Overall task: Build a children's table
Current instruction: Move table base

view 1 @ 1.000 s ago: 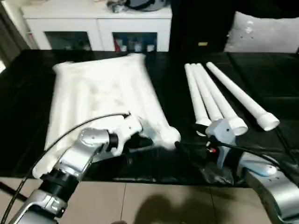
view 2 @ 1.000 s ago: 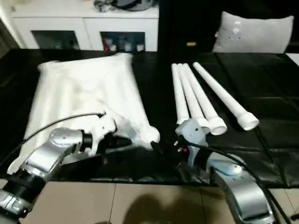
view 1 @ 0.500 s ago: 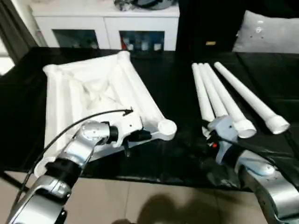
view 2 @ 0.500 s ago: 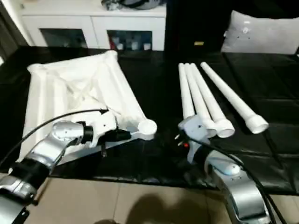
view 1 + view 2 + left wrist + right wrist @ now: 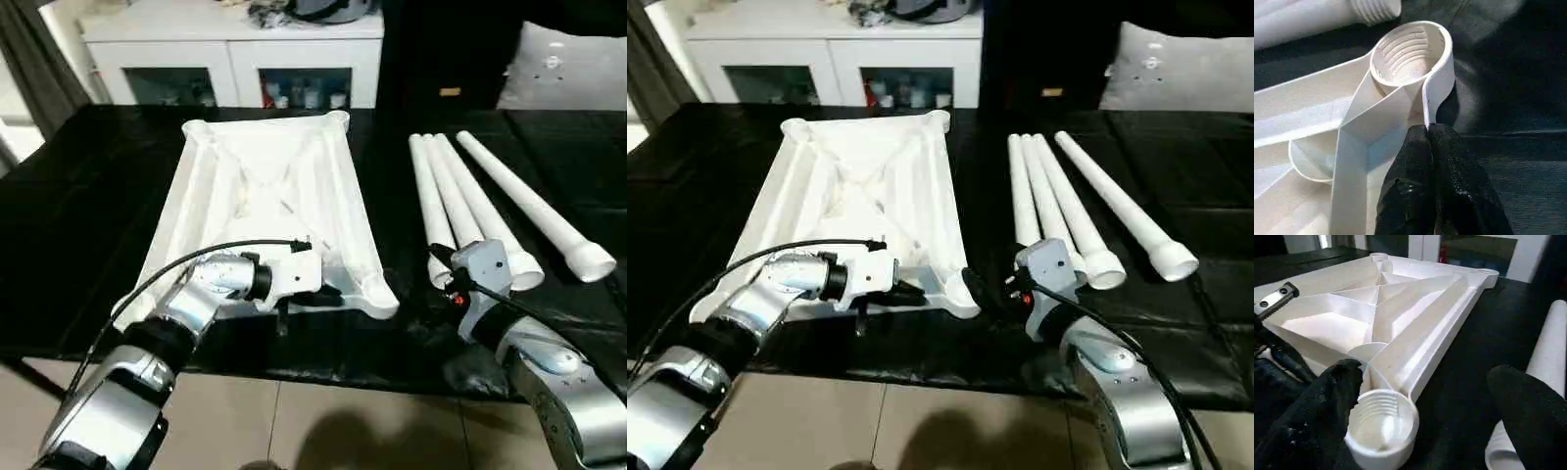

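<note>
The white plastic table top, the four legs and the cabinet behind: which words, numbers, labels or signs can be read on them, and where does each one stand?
No text can be read anywhere.
White ribbed plastic table top: plain, no marks.
Four white tapered tubular legs: plain, no marks.
White cabinet with glass doors: coloured things behind the glass, too blurred to read.
Small yellow tag on the dark backdrop: too small to read.

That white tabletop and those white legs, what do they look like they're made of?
The tabletop looks like moulded white plastic with a slightly glossy finish: thin ribs cross its underside and its corner socket has threads formed in it. The legs seem the same plastic: smooth hollow tubes, one with a threaded end. They lie on what looks like a black, faintly shiny sheet, perhaps vinyl.
</note>
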